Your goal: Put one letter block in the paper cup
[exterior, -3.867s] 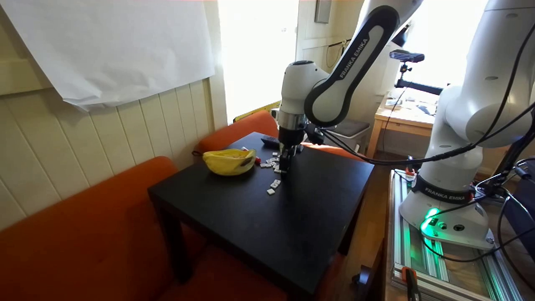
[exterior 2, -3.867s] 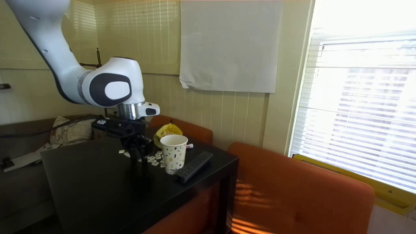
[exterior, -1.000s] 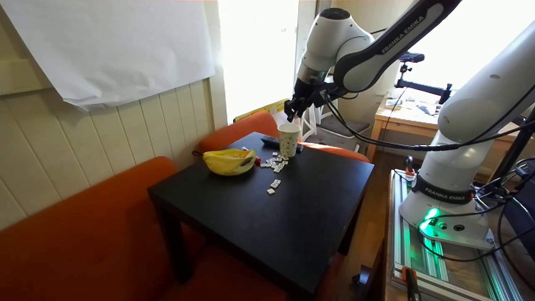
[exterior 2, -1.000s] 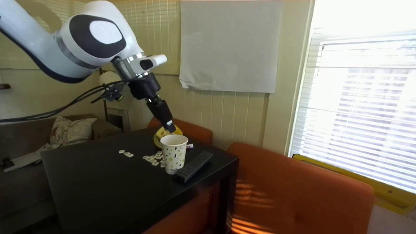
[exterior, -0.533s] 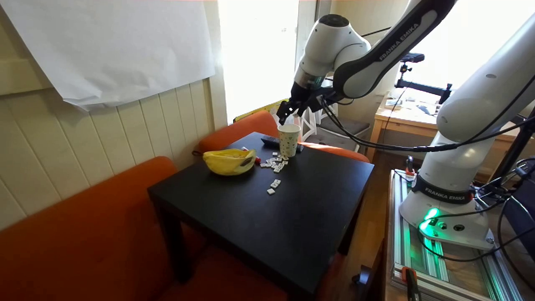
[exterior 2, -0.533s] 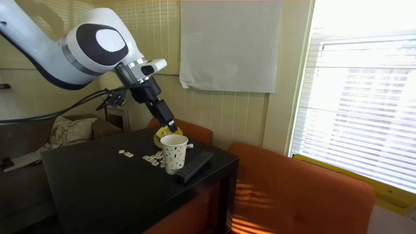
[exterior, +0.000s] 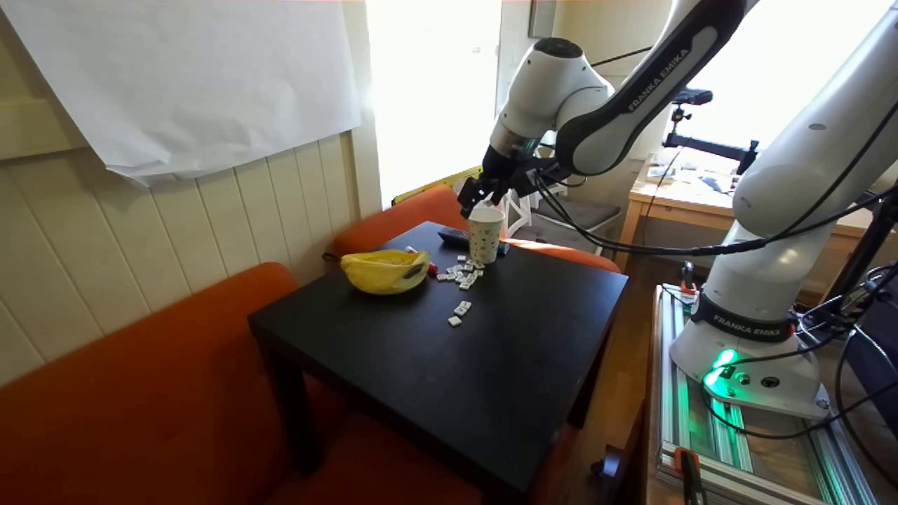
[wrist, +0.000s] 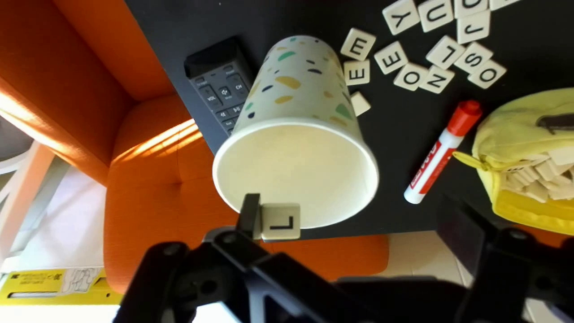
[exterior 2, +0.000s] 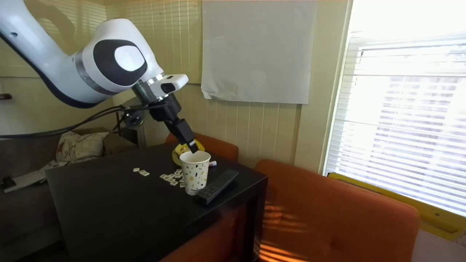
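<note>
The paper cup [wrist: 293, 96], pale with coloured flecks, stands upright on the table in both exterior views, and its mouth faces the wrist camera. My gripper [wrist: 354, 222] is spread wide, tilted, just above the cup's rim in an exterior view [exterior 2: 194, 148]. A letter block [wrist: 280, 221] marked L rests against the inner side of the left-hand finger in the wrist view, while the opposite finger is far from it. In that view the block overlaps the cup's rim; whether it touches the cup I cannot tell. More letter blocks [wrist: 389, 57] lie beside the cup.
A black remote [wrist: 222, 85] lies right by the cup. A red-and-white marker [wrist: 441, 154] and a yellow banana-shaped pouch [wrist: 515, 116] holding blocks are on the cup's other side. Orange chairs [exterior 2: 327, 203] border the black table [exterior: 421, 365].
Since several seconds ago, my gripper has risen from among the blocks and tilted over the cup. In the last second it has lowered slightly toward the rim and its fingers have spread.
</note>
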